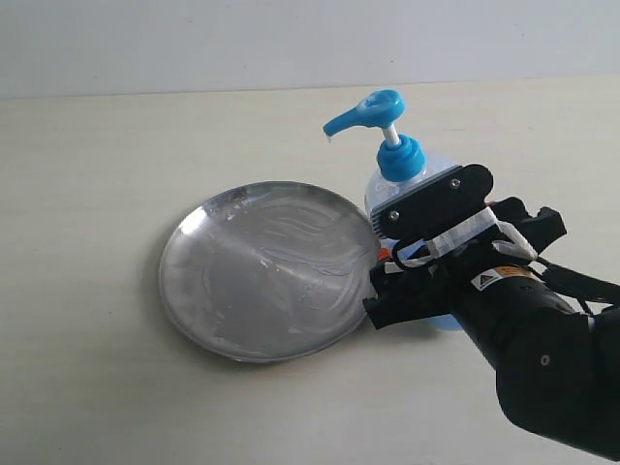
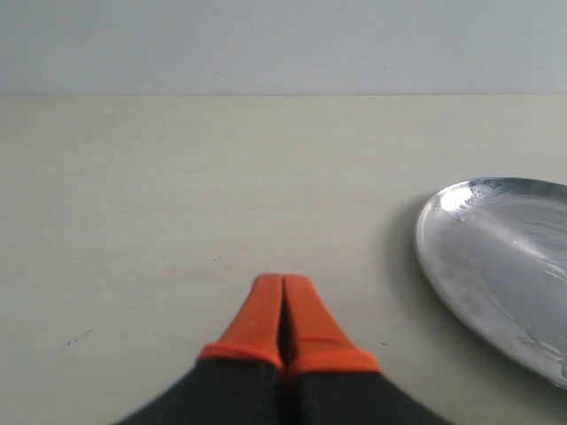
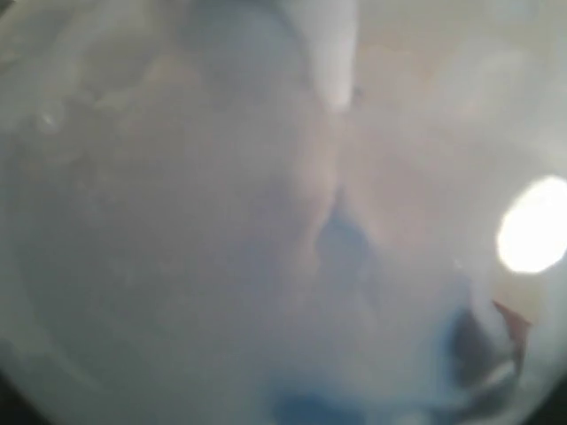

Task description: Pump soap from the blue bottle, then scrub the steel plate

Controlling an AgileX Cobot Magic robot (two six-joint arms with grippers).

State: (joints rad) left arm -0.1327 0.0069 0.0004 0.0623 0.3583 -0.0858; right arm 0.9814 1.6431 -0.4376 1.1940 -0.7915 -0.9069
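The steel plate [image 1: 262,271] lies on the table, streaked with whitish smears of soap [image 1: 295,237]. Just right of it stands the blue bottle [image 1: 399,160]; its pump head is raised and its spout points over the plate's rim. My right gripper [image 1: 380,263] holds the bottle's body from the right, one black finger on each side. The right wrist view is a blur filled by the pale blue bottle [image 3: 221,221]. My left gripper [image 2: 283,282] is shut and empty, well above bare table with the plate [image 2: 505,257] off to one side. It is outside the exterior view.
The cream table [image 1: 107,174] runs back to a pale wall [image 1: 194,39]. The right arm's black body [image 1: 542,358] fills the front right corner.
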